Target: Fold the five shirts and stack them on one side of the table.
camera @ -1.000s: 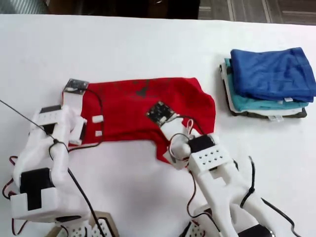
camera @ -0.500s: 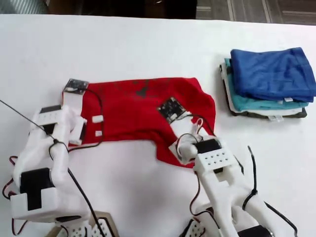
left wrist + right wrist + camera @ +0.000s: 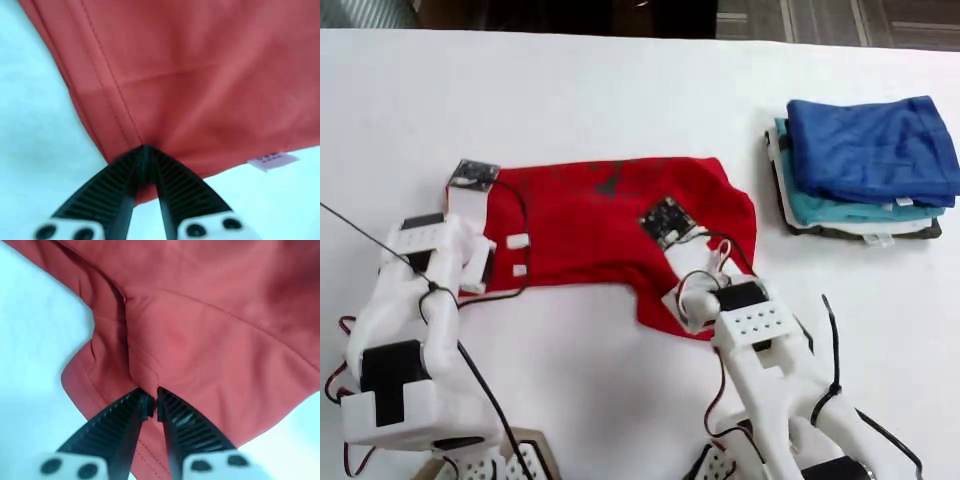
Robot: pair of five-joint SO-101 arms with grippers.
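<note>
A red shirt (image 3: 605,225) lies spread in the middle of the white table (image 3: 620,90). In the left wrist view, my left gripper (image 3: 145,156) is shut on the red shirt's (image 3: 200,75) hemmed edge. From above, my left gripper (image 3: 490,262) sits at the shirt's left edge. My right gripper (image 3: 152,401) is shut on a bunched fold of the red shirt (image 3: 210,330) close to a corner. The high view puts my right gripper (image 3: 680,300) at the shirt's lower right corner, nearest the arm bases.
A stack of folded shirts (image 3: 865,165), blue on top with teal and dark ones beneath, sits at the table's right side. A white label (image 3: 272,160) shows at the red shirt's hem. Both arm bases and their cables crowd the near edge.
My right gripper has shifted slightly right, drawing the shirt's lower right corner with it. The left arm has kept still.
</note>
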